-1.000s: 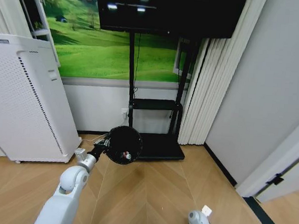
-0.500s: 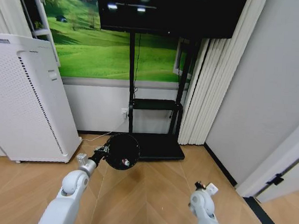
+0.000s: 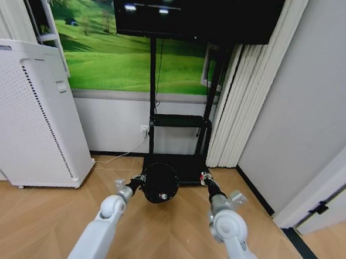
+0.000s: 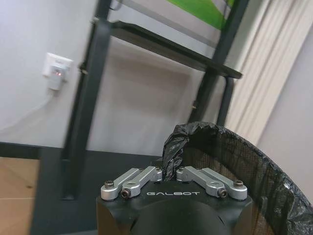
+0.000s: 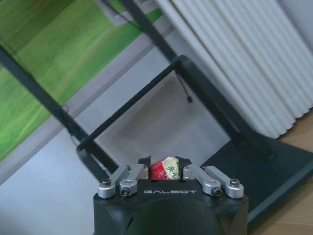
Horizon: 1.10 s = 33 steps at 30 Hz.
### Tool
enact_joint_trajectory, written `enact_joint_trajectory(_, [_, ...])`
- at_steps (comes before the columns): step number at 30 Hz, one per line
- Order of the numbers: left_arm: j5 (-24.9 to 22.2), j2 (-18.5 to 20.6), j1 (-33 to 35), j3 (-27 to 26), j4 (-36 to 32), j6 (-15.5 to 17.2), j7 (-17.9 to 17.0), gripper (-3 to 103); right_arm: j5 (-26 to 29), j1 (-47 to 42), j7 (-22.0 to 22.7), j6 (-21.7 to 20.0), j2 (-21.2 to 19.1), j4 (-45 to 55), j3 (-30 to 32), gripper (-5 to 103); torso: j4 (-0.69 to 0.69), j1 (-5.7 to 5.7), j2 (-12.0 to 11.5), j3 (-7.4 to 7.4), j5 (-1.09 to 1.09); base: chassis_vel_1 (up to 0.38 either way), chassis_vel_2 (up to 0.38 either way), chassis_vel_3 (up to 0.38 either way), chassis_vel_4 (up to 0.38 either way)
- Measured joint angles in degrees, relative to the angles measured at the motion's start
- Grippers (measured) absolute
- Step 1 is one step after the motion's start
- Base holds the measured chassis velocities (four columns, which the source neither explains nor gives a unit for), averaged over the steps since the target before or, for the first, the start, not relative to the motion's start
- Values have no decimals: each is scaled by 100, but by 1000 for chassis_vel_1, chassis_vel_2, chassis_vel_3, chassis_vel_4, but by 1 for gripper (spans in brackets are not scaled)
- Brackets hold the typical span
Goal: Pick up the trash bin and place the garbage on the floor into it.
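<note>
step: dropping scrap into bin | my left gripper (image 4: 168, 172) clenched on trash bin (image 3: 160, 182) rim, bin at lower centre of head view | my right gripper (image 5: 163, 168) pinching red-and-white garbage (image 5: 164, 169), just right of bin | next: bring scrap above the opening, then let go

My head camera looks forward and down from high up, over both my arms, at the light tan herringbone wood floor (image 3: 172, 235) and the black metal TV stand (image 3: 179, 124) against the wall. My left wrist camera sits low and close, facing that stand's legs (image 4: 83, 107) and shelf. My right wrist camera, equally near, looks up at the same stand (image 5: 146, 93) beside white pleated curtains (image 5: 254, 58).
</note>
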Motion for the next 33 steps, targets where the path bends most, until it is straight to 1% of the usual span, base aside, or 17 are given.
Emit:
enact_joint_trajectory(3, [48,-181,-40,152,68,0,7,7,-78,34,-94,3,-35,-48,-207,26,0,0,0,0,-1,0,0,0,0])
enact_joint_trajectory(6, [192,-351,-46,294,184,-56,72,7,-420,66,-274,-9,-38,-134,-545,26,0,0,0,0,-1,0,0,0,0])
enact_joint_trajectory(7, [192,-351,-46,294,184,-56,72,7,-420,66,-274,-9,-38,-134,-545,26,0,0,0,0,-1,0,0,0,0])
enact_joint_trajectory(9, [291,-436,-37,328,250,-114,117,7,-817,106,-275,-118,32,-293,-746,23,1,0,0,0,-1,0,0,0,0])
enact_joint_trajectory(10, [291,-436,-37,328,250,-114,117,7,-817,106,-275,-118,32,-293,-746,23,1,0,0,0,-1,0,0,0,0])
enact_joint_trajectory(12, [312,-445,-1,325,245,-129,141,7,-988,121,-275,-177,88,-386,-814,31,2,0,0,0,-1,0,0,0,0])
enact_joint_trajectory(15, [313,-431,20,301,225,-129,150,7,-1031,121,-268,-196,96,-403,-836,36,1,0,0,0,-1,0,0,0,0])
enact_joint_trajectory(16, [315,-427,30,269,214,-132,161,7,-1041,116,-263,-201,95,-403,-842,41,2,0,0,0,-1,0,0,0,0])
enact_joint_trajectory(17, [324,-433,39,216,202,-133,189,7,-1044,98,-258,-245,88,-404,-847,53,2,0,0,0,-1,0,0,0,0])
enact_joint_trajectory(20, [335,-461,39,181,202,-133,194,7,-1084,86,-248,-269,83,-419,-849,58,2,-1,0,0,-2,0,0,0,0])
enact_joint_trajectory(22, [357,-479,36,166,194,-133,196,7,-1092,67,-184,-286,74,-396,-850,69,1,0,0,0,-1,0,0,0,0])
enact_joint_trajectory(23, [357,-479,36,166,194,-133,196,7,-1092,67,-184,-286,74,-396,-850,69,1,0,0,0,-1,0,0,0,0])
enact_joint_trajectory(26, [456,-451,29,69,170,-139,159,7,-1082,50,-33,-310,16,-208,-758,85,1,0,0,0,-2,0,0,0,0])
enact_joint_trajectory(28, [480,-431,31,14,147,-139,141,7,-1097,35,-23,-332,-9,-157,-701,85,0,0,0,0,-3,0,0,0,0])
enact_joint_trajectory(30, [610,-331,78,-301,31,-139,117,7,-1440,-74,-39,-380,-102,-17,-484,95,0,0,0,0,-3,0,0,0,0])
enact_joint_trajectory(31, [610,-331,78,-301,31,-139,117,7,-1440,-74,-39,-380,-102,-17,-484,95,0,0,0,0,-3,0,0,0,0])
enact_joint_trajectory(33, [757,-175,227,-815,-197,-109,96,7,-2244,-375,-305,-307,-182,3,-204,100,1,0,0,0,-2,0,0,0,0])
